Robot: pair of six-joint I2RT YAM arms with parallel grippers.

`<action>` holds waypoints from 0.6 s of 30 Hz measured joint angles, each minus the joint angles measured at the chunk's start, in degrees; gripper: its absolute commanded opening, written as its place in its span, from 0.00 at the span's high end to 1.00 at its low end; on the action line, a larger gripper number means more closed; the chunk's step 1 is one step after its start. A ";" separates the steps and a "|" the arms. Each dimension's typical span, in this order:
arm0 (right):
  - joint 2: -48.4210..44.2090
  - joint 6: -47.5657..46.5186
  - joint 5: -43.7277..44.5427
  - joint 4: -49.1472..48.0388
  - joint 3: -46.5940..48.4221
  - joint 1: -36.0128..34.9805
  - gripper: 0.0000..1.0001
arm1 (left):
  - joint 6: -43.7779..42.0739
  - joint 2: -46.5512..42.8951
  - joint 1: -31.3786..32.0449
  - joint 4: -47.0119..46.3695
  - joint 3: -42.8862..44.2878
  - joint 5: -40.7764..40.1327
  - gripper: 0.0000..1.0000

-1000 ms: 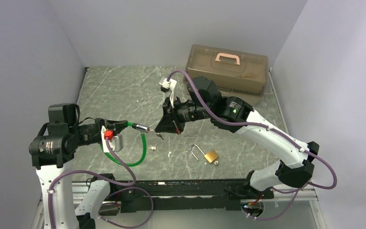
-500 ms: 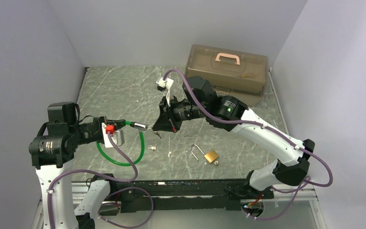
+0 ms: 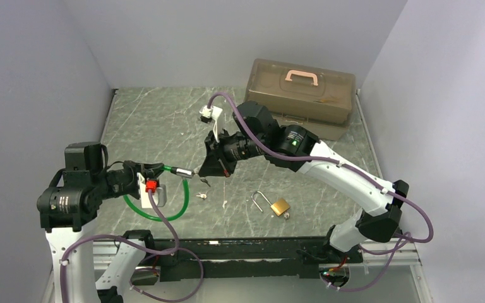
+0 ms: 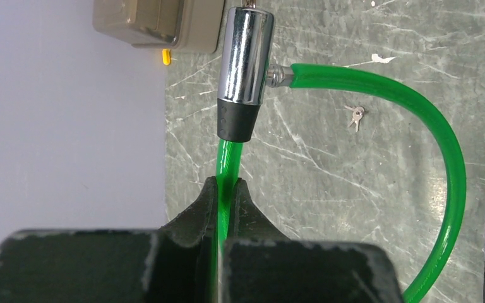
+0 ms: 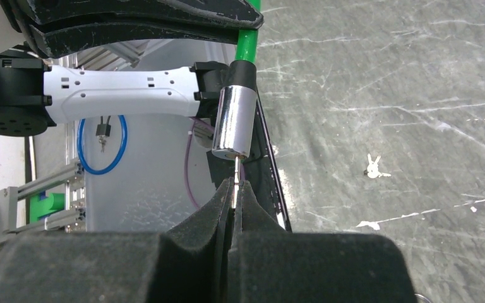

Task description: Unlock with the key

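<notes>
A green cable lock [image 3: 183, 197] with a chrome cylinder [image 3: 184, 170] hangs in the air over the table. My left gripper [image 3: 159, 168] is shut on the green cable [image 4: 227, 164] just behind the cylinder [image 4: 243, 57]. My right gripper [image 3: 207, 169] is shut on a thin metal key [image 5: 235, 169] whose tip sits in the end of the cylinder [image 5: 233, 121]. A second key dangles below the right gripper [image 3: 205, 182].
A brass padlock [image 3: 279, 206] with its shackle open lies on the table in front of the right arm. A small pair of keys [image 3: 201, 196] lies near the cable loop. A brown toolbox [image 3: 300, 96] stands at the back right.
Both arms have shifted only very slightly, the cable lock and key moving with them. The cable loop hangs about as low as before.
</notes>
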State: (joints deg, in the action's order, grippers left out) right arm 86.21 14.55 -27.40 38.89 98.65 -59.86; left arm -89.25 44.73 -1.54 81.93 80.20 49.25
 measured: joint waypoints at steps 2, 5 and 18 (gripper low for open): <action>0.07 0.02 -0.13 0.07 -0.02 0.00 1.00 | 0.87 -0.07 0.09 -0.46 -0.24 -0.02 1.00; 0.07 0.26 -0.20 -0.39 -0.09 0.02 1.00 | 3.43 -0.11 0.13 -1.75 -0.48 0.15 1.00; -0.07 2.91 -0.50 -7.78 -3.85 0.57 0.94 | 17.22 -0.83 0.09 -7.08 -1.79 -0.13 1.00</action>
State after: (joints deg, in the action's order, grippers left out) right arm 86.15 17.45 -27.90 31.11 94.80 -59.29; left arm -72.03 43.90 -1.45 74.85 78.41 49.12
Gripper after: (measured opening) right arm 0.014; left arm 0.035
